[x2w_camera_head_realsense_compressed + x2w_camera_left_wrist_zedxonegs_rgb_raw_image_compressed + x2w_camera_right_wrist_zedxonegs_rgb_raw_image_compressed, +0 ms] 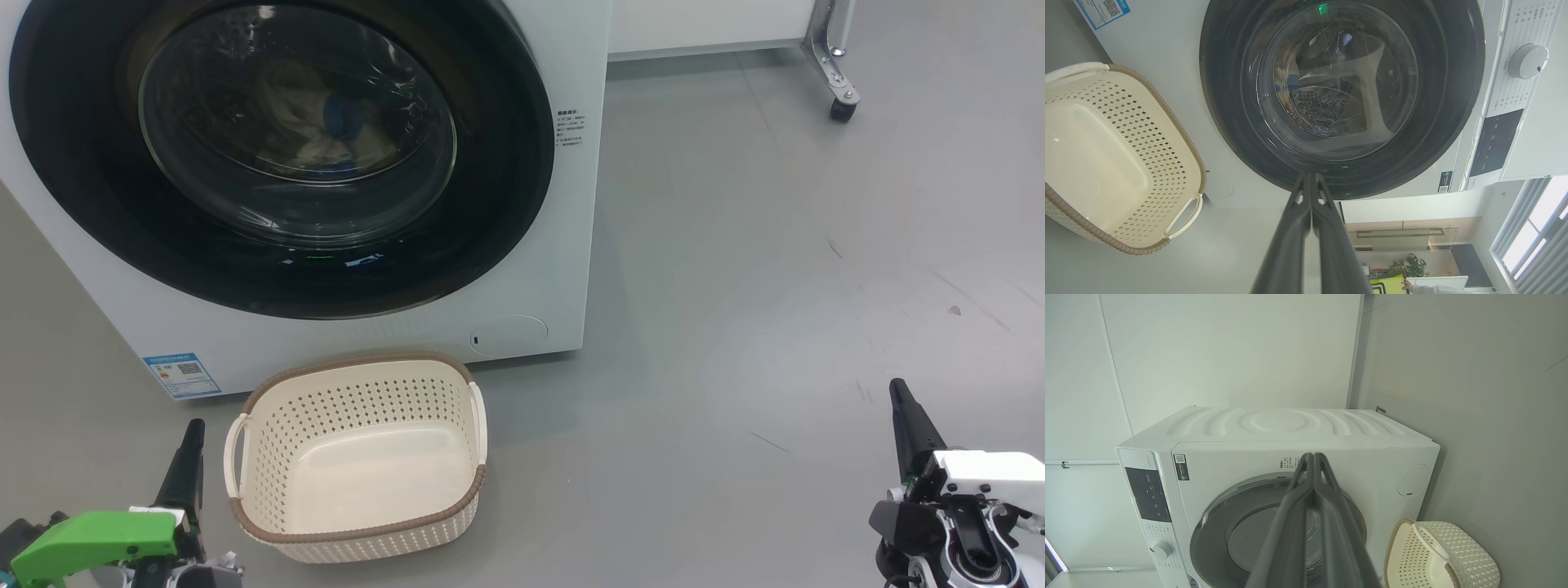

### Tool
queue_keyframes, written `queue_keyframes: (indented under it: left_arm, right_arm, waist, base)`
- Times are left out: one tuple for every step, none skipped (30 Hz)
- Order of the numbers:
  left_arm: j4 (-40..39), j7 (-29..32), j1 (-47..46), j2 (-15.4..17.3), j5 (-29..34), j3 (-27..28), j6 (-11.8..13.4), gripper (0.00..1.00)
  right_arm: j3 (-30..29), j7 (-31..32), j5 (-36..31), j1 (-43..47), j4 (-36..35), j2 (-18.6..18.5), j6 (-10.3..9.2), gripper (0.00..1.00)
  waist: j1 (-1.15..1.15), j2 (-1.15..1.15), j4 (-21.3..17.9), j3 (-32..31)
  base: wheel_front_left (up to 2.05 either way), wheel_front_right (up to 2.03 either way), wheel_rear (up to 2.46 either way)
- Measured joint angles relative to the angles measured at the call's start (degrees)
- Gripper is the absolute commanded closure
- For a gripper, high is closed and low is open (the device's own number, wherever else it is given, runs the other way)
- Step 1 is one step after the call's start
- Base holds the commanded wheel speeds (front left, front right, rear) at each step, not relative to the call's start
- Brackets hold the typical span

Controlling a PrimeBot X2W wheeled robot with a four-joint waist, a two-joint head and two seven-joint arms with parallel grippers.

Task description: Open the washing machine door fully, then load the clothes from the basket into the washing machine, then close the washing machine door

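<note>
The washing machine (563, 269) stands ahead of me with its door (82, 163) closed, black rim flush against the white front. Through the glass I see the clothes (314, 143), cream with a blue patch, lying in the drum (1323, 106). The basket (359, 400) sits on the floor just below the door, with nothing in it. My left gripper (194, 429) is shut and holds nothing, low beside the basket's left handle. My right gripper (900, 392) is also shut and holds nothing, far to the right over bare floor. In the wrist views the left gripper (1309, 177) and the right gripper (1313, 457) both point at the machine.
A blue label (181, 374) marks the machine's lower front corner. A metal leg on a caster (841, 98) stands at the back right. Grey floor (775, 286) stretches to the machine's right. The control dial (1527, 61) sits on the front control panel.
</note>
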Motion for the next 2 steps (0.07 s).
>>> queue_keyframes:
  left_arm:
    - [0.0, 0.0, 0.0, 0.0, 0.0, 0.0, 0.0, 1.00]
    - [0.0, 0.0, 0.0, 0.0, 0.0, 0.0, 0.0, 1.00]
  right_arm:
    - [0.0, 0.0, 0.0, 0.0, 0.0, 0.0, 0.00, 1.00]
    - [0.0, 0.0, 0.0, 0.0, 0.0, 0.0, 0.00, 1.00]
  waist:
    - [0.00, 0.00, 0.0, 0.0]
    - [0.00, 0.00, 0.0, 0.0]
  base:
    - [0.00, 0.00, 0.00]
    - [0.00, 0.00, 0.00]
